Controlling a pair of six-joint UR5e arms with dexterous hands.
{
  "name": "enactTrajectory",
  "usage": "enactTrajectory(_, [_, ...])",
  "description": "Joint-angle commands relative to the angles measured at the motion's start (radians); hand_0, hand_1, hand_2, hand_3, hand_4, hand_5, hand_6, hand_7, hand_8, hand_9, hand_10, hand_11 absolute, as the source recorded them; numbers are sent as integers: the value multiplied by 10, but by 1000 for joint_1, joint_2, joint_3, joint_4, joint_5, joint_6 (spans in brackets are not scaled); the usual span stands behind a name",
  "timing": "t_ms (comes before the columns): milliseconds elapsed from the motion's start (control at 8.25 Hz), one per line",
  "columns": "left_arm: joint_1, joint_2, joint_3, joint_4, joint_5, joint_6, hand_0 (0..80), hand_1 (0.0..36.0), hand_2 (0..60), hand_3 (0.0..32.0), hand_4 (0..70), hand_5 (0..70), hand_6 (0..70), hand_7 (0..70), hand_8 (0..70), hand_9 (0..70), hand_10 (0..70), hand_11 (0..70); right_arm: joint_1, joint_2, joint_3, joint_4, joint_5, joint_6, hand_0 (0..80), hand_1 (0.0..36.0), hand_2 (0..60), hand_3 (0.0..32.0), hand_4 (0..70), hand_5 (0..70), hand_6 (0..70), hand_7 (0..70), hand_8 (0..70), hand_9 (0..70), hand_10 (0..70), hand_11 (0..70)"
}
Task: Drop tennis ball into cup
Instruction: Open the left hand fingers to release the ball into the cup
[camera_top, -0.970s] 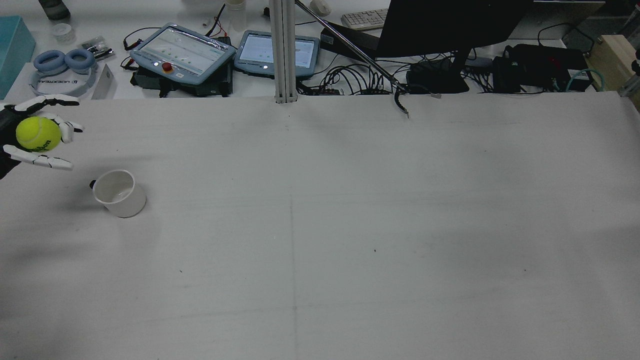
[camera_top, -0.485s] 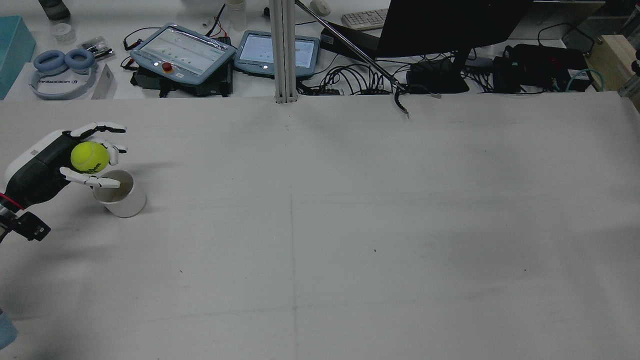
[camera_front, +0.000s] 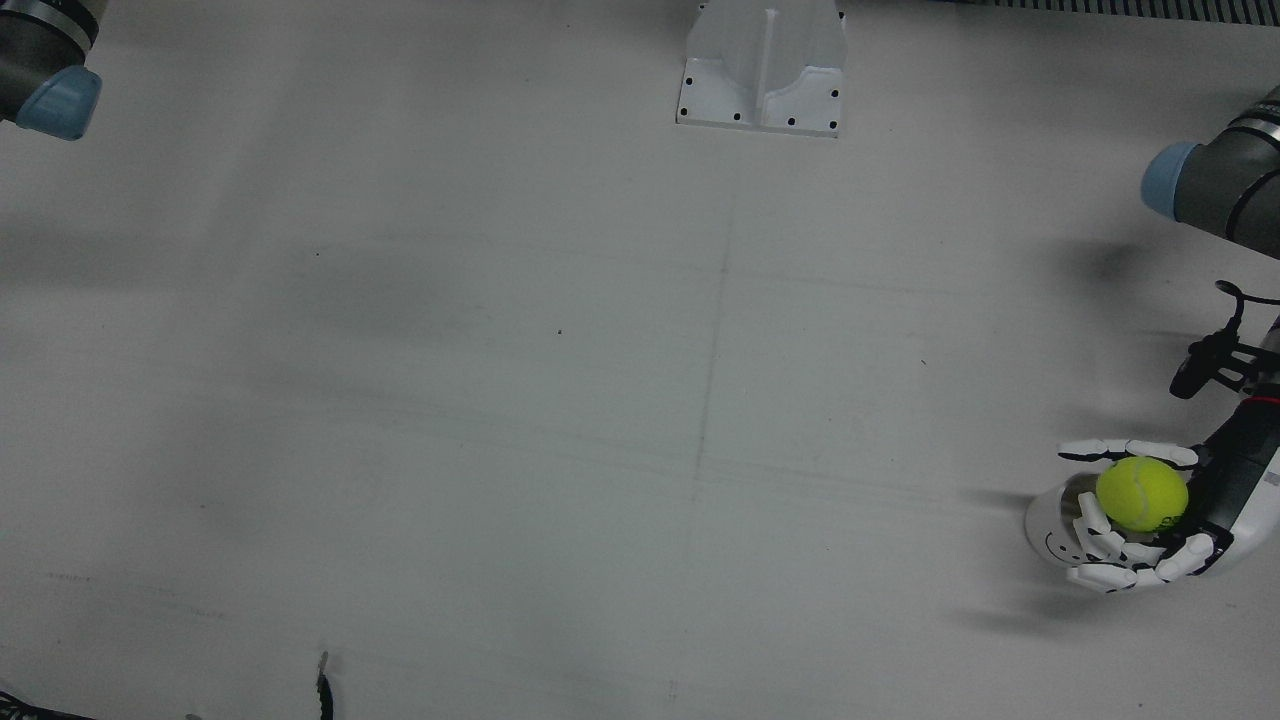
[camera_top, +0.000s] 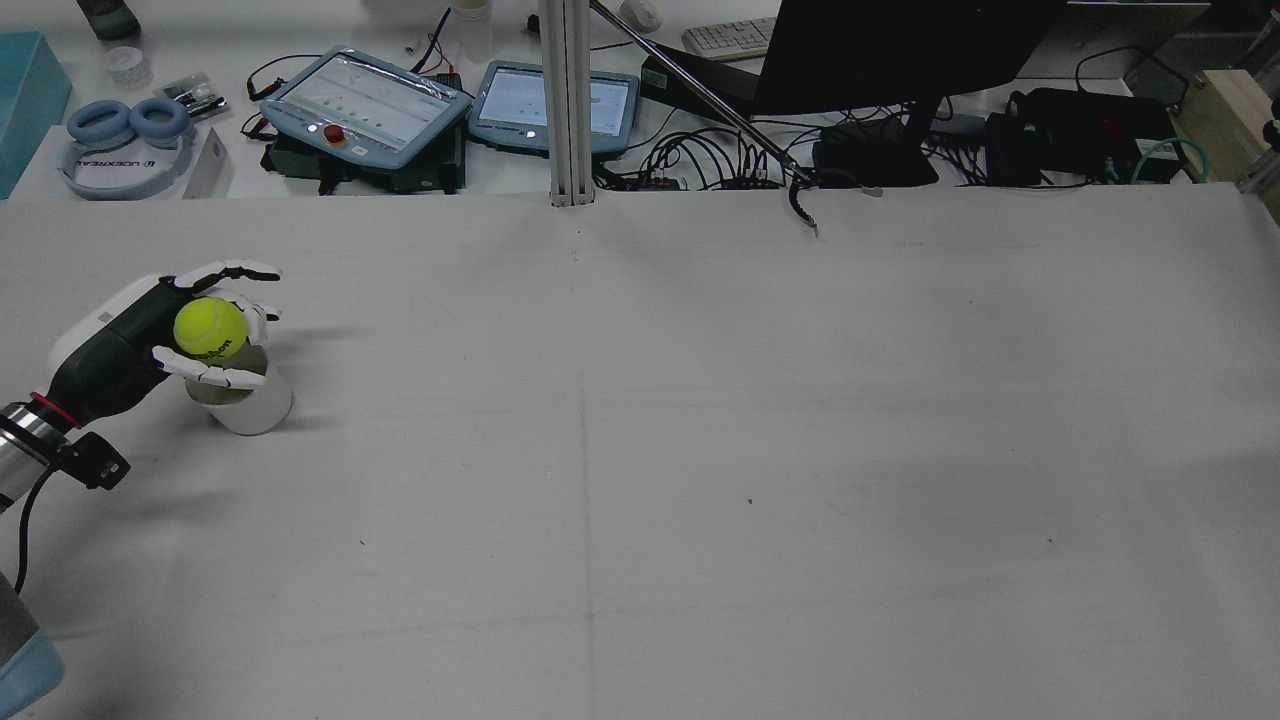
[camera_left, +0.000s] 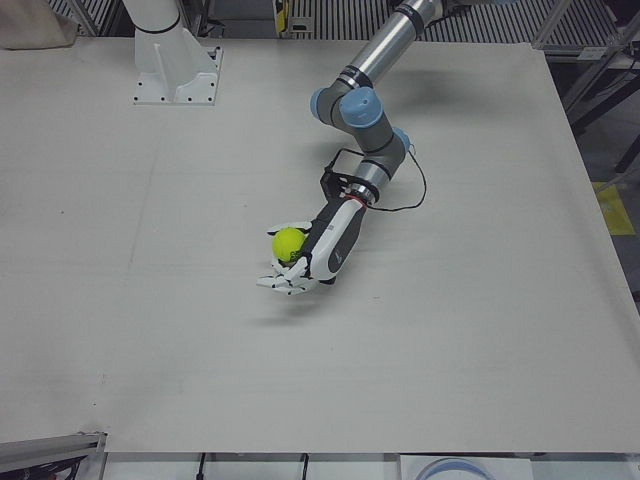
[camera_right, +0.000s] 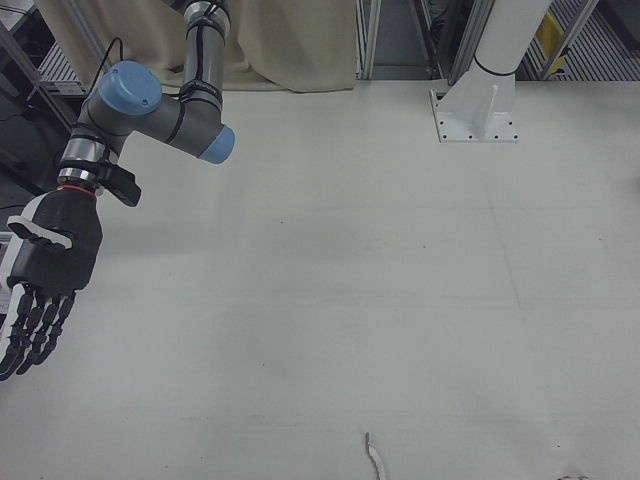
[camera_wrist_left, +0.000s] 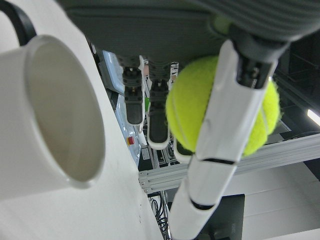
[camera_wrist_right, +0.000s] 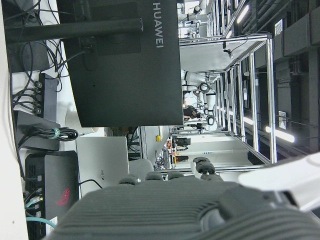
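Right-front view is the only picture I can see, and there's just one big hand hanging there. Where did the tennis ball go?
Observer: The left hand is holding the tennis ball, over on the other half of the table.
Operator: Is there a cup too?
Observer: Yes, a white cup stands upright just under that hand.
Operator: Is anything inside it?
Observer: No, the left hand view shows the inside of the cup bare.
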Motion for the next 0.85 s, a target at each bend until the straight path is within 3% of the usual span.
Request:
enactTrajectory(0, [23, 0, 31, -12, 0, -5, 800, 288, 102, 0, 180, 226, 700, 609, 363, 440, 178, 288, 0, 1, 0, -1, 0, 0, 0, 0, 0, 0, 0, 0, 0, 0, 0, 0, 0, 0])
enactTrajectory(242, [20, 0, 22, -12, 0, -13, 793, 290, 115, 0, 160, 213, 674, 462, 282, 313, 159, 261, 0, -1, 0, -1, 0, 0, 0, 0, 0, 0, 0, 0, 0, 0, 0, 0, 0, 0])
enactTrajectory(364, [20, 0, 22, -12, 1, -11, 779, 293, 110, 0, 152, 198, 593, 403, 242, 268, 152, 251, 0, -1, 0, 1, 0, 0, 0, 0, 0, 0, 0, 0, 0, 0, 0, 0, 0, 0])
enactTrajectory(606, [20, 2, 24, -12, 3, -11, 759, 305, 82, 0, 134, 151, 321, 278, 145, 184, 141, 236, 0, -1, 0, 1, 0, 0, 0, 0, 0, 0, 0, 0, 0, 0, 0, 0, 0, 0])
enactTrajectory(727, [19, 2, 25, -12, 4, -14, 747, 304, 84, 0, 131, 150, 313, 237, 135, 163, 138, 231, 0, -1, 0, 1, 0, 0, 0, 0, 0, 0, 0, 0, 0, 0, 0, 0, 0, 0])
